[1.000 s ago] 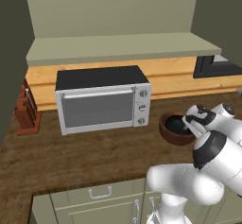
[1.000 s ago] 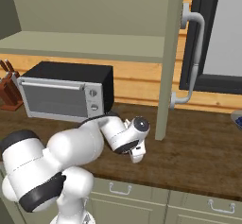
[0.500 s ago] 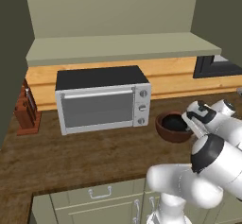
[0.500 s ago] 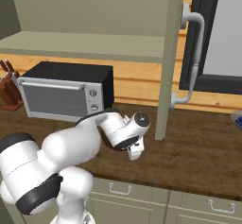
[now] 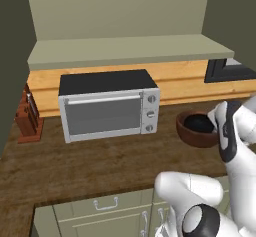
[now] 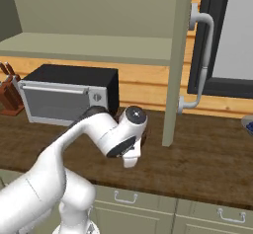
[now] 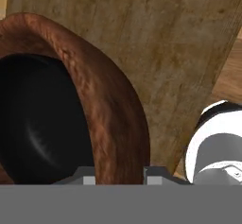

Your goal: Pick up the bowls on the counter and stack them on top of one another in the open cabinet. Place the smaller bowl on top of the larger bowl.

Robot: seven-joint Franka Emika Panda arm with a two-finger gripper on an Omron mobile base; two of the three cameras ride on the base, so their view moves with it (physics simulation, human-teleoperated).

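Step in hand: the larger bowl (image 5: 196, 133) is judged to be at the point of being gripped by its rim; it sits on the counter (image 5: 100, 161) just right of the toaster oven (image 5: 107, 106), with nothing resting inside it.
Gripper state: the gripper (image 7: 120, 176) is seen straddling the brown rim, one finger inside and one outside; whether the fingers are pressed onto the wall cannot be told.
Doing it well: the rim is best seated deep between the fingers before any lift, and the bowl kept level on the way to the open cabinet (image 5: 130, 48).
Left base view: the brown bowl and the shelf above are shown together.
Right base view: the brown bowl is mostly hidden behind the arm; the cabinet's side post (image 6: 175, 65) is shown as an obstacle.
Hand view: the rim between the fingertips is revealed.
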